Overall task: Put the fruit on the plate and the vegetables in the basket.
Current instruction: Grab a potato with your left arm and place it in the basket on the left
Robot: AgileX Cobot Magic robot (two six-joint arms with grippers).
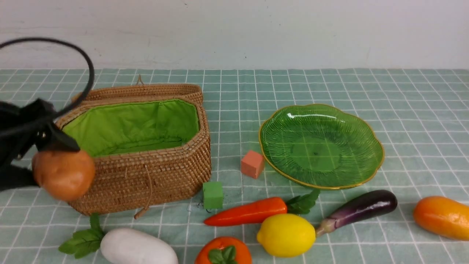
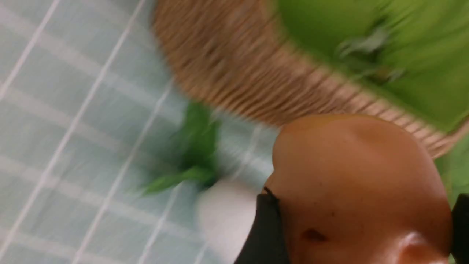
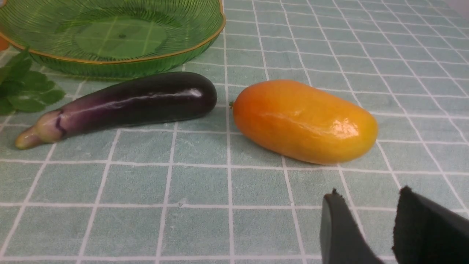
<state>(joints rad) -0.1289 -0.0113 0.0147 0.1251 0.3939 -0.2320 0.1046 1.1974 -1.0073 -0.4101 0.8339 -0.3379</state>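
Front view: my left gripper [image 1: 58,154] is clamped on the potato [image 1: 64,176] at the left end of the basket [image 1: 146,172], whose inside shows only green lining. The plate [image 1: 366,132] shows only ribbed glass.

Left wrist view: blurred, with the potato between dark fingers and the wicker rim just beyond.

Right wrist view: my right gripper [image 3: 384,234] hangs with jaws slightly apart, gripping nothing. The eggplant [image 3: 139,99] and mango [image 3: 304,121] lie on the cloth beside the plate.

We see bright, even light and soft shadows. Left wrist view is badly motion-blurred, and the potato [image 1: 63,175] smears in front view. Glare on mango [image 3: 304,121].
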